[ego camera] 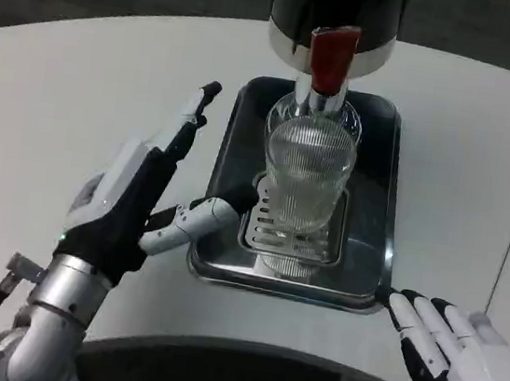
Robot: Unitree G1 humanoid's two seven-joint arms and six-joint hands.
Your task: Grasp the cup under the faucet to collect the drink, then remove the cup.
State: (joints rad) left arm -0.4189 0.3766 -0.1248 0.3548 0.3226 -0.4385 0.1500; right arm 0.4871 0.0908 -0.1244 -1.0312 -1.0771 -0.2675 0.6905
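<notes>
A clear ribbed glass cup (306, 174) stands upright on the slotted drip grate (323, 248) of a dark metal tray (377, 169). It sits right below the red faucet lever (333, 55) of a black and silver dispenser (289, 2). My left hand (143, 185) is just left of the tray, fingers stretched out and apart, holding nothing. Its thumb reaches over the tray's left rim and ends close to the cup's lower left side. My right hand (450, 352) lies at the bottom right, fingers straight and pointing at the tray's near right corner, with nothing in it.
The tray and dispenser stand on a round white table (80, 92). Bare tabletop spreads to the left and right of the tray. The table's near edge curves just below both hands.
</notes>
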